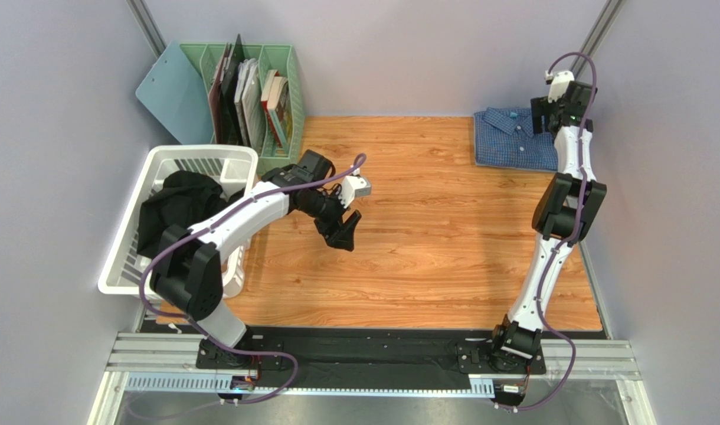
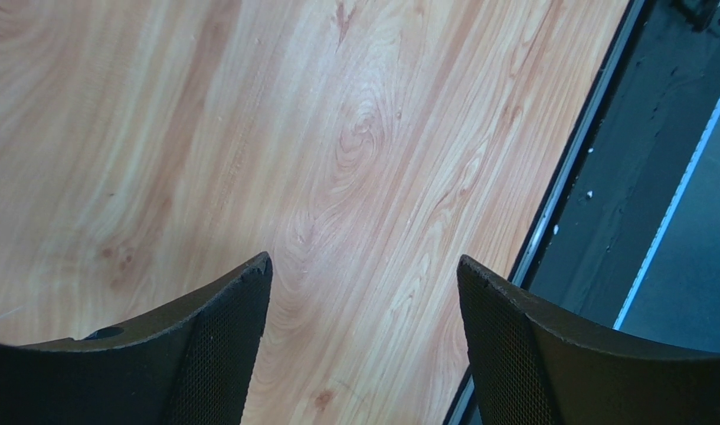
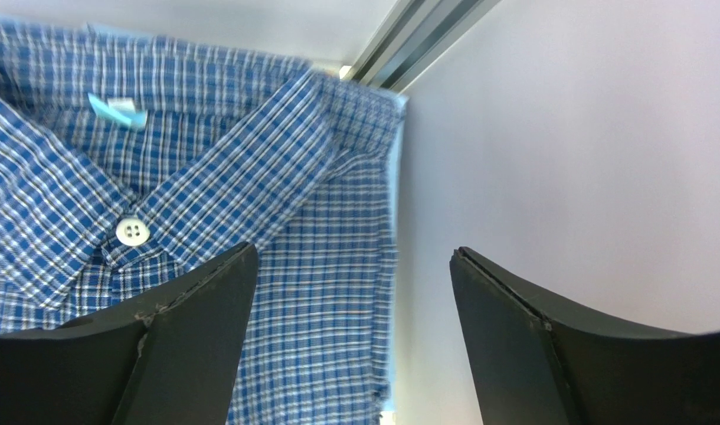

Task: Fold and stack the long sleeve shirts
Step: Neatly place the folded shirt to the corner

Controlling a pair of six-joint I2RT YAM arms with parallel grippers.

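Observation:
A folded mid-blue checked shirt [image 1: 512, 138] lies at the table's far right corner; in the right wrist view its collar and a white button [image 3: 133, 231] show, with a thin pale-blue edge beneath it along the wall side. My right gripper [image 1: 550, 111] hovers over the shirt's right edge, open and empty [image 3: 355, 266]. My left gripper [image 1: 341, 228] hangs over bare wood left of centre, open and empty [image 2: 363, 274]. A dark garment [image 1: 179, 208] lies in the white laundry basket [image 1: 195, 159].
A green file rack [image 1: 257, 88] with books and a blue clipboard [image 1: 173, 88] stands at the back left. Grey walls close in left, back and right. A black rail [image 2: 621, 159] runs along the table's near edge.

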